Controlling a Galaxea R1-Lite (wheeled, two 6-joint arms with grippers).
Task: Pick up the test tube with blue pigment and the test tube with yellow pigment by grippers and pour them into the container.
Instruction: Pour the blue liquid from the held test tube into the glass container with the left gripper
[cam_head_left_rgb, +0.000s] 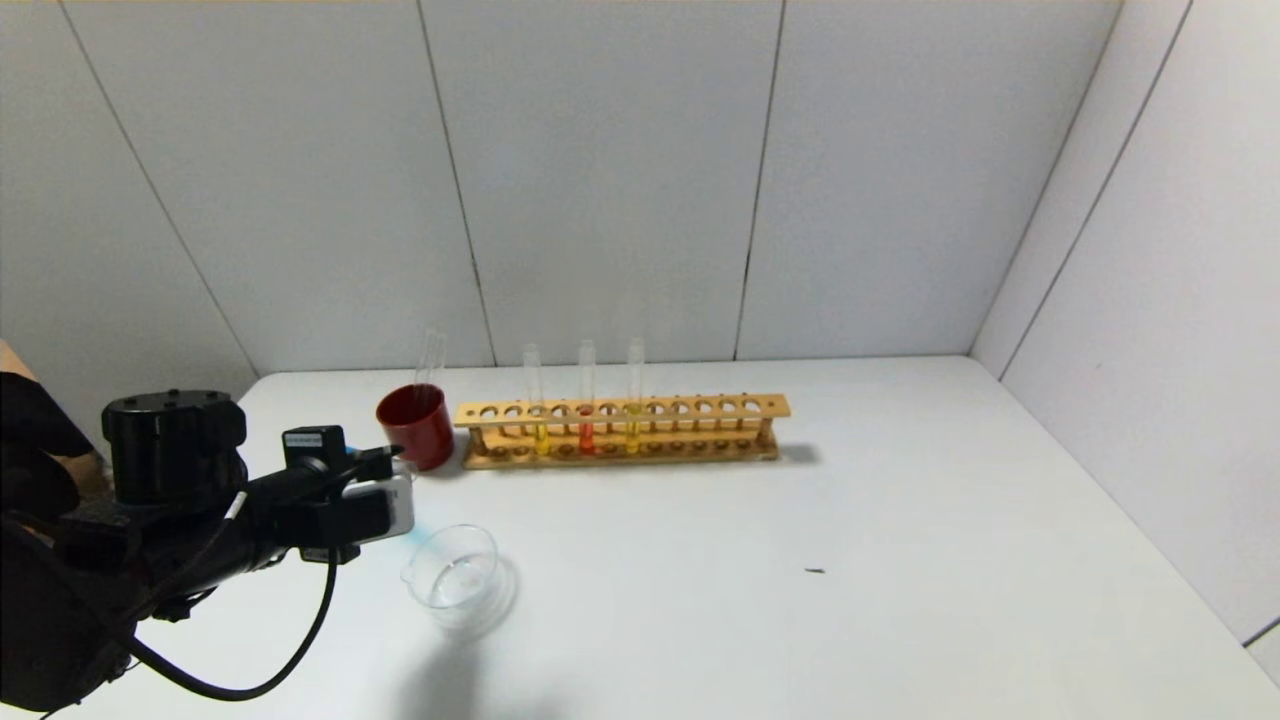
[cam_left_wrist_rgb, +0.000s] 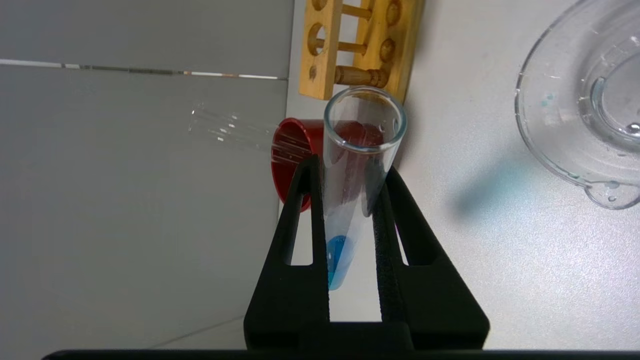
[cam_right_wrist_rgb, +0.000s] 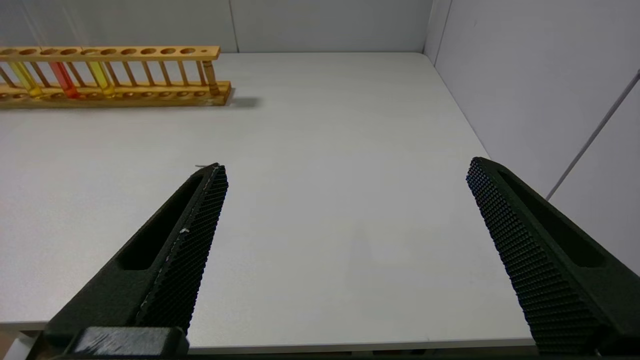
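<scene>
My left gripper (cam_left_wrist_rgb: 350, 167) is shut on the test tube with blue pigment (cam_left_wrist_rgb: 356, 150), with a little blue liquid at its round bottom between the fingers. In the head view the left gripper (cam_head_left_rgb: 385, 462) hovers at the table's left, just left of the clear glass container (cam_head_left_rgb: 455, 575). The container's rim (cam_left_wrist_rgb: 525, 115) also shows in the left wrist view. Two tubes with yellow pigment (cam_head_left_rgb: 540, 400) (cam_head_left_rgb: 634, 395) stand in the wooden rack (cam_head_left_rgb: 700, 408), seen too in the right wrist view (cam_right_wrist_rgb: 25, 80). My right gripper (cam_right_wrist_rgb: 346, 167) is open and empty over the table's near right edge.
A dark red cup (cam_head_left_rgb: 415, 425) holding clear glass rods (cam_head_left_rgb: 430, 360) stands at the rack's left end, just behind my left gripper. An orange-red tube (cam_head_left_rgb: 586, 400) stands between the yellow ones. A small dark speck (cam_head_left_rgb: 815, 571) lies mid-table. Walls close in behind and on the right.
</scene>
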